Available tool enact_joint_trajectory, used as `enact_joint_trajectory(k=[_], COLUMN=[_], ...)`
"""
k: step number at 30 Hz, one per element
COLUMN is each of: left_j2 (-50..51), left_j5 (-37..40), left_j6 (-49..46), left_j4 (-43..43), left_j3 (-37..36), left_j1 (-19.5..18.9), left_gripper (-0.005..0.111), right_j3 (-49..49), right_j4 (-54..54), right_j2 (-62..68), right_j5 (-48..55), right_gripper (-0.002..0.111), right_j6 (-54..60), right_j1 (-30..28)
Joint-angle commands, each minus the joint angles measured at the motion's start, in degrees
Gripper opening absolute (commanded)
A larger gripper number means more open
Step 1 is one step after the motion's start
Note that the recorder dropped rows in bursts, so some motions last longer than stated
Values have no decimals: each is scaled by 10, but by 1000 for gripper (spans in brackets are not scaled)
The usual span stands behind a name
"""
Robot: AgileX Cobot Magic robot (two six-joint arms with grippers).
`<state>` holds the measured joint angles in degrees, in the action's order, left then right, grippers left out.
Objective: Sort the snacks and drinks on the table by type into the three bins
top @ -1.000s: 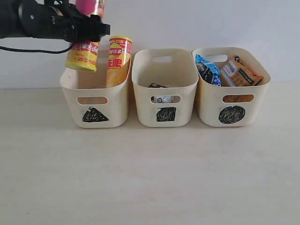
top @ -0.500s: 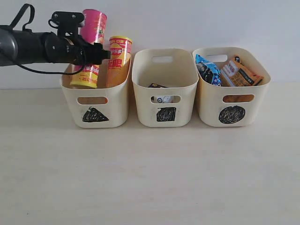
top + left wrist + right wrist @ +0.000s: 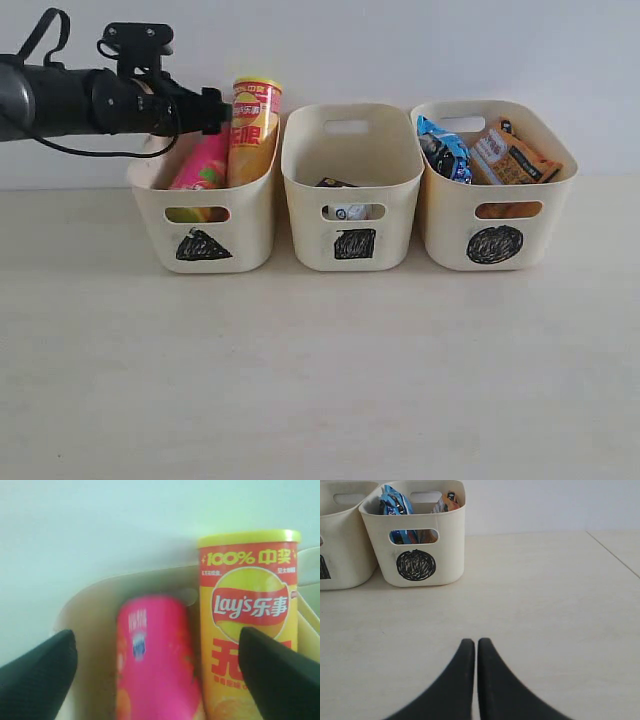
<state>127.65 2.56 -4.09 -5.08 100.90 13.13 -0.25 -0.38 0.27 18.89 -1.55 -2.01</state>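
Pale beige tabletop (image 3: 320, 380) runs back to a plain white wall (image 3: 450, 50). Along its far edge three cream plastic tubs stand close side by side. From left to right in the exterior view they are the triangle bin (image 3: 150, 215), the square bin (image 3: 300, 200) and the circle bin (image 3: 440, 220).

The left gripper (image 3: 212, 110) hangs over the triangle bin with its jaws spread wide, holding nothing. In the left wrist view the pink chip tube (image 3: 155, 660) lies between the two black fingers (image 3: 40, 675), with a gap on either side (the tube is blurred in that view). The tube sits inside the triangle bin, tilted, with its upper end leaning toward the yellow chip tube (image 3: 255, 125). The yellow one stands upright in the same bin and rises well above the rim.

Low in the square bin are the drinks. A dark carton (image 3: 335, 183) peeks over the front wall, and a white and blue carton (image 3: 350, 211) shows through the slot handle (image 3: 378, 212). The circle bin holds the blue bag (image 3: 445, 150) and the orange bag (image 3: 510, 152), both standing with their tops above the rim.

The right gripper (image 3: 471, 647) is well above bare tabletop, well apart from the circle bin. Its jaws are closed tip to tip with nothing between them.
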Motion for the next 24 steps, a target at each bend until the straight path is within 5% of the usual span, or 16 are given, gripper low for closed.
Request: enact_joint_trajectory(k=[1, 8, 12, 15, 24], left_j2=[-4, -50, -89, -116, -196], left_j5=[-11, 38, 107, 159, 271], left_j6=[9, -7, -15, -15, -10], left_j4=[-5, 2, 2, 2, 43], left_j3=[6, 6, 6, 6, -39], left_j1=[1, 1, 1, 1, 1], left_gripper=[82, 75, 42, 6, 4], right_j3=[3, 3, 3, 3, 3], right_j4=[-1, -1, -1, -1, -1], right_j2=[-3, -3, -3, -3, -3], right_j5=[-5, -5, -5, -5, -5], right_gripper=[0, 0, 0, 0, 0], right_j6=[2, 2, 2, 2, 2], right_j1=[-1, -1, -1, -1, -1])
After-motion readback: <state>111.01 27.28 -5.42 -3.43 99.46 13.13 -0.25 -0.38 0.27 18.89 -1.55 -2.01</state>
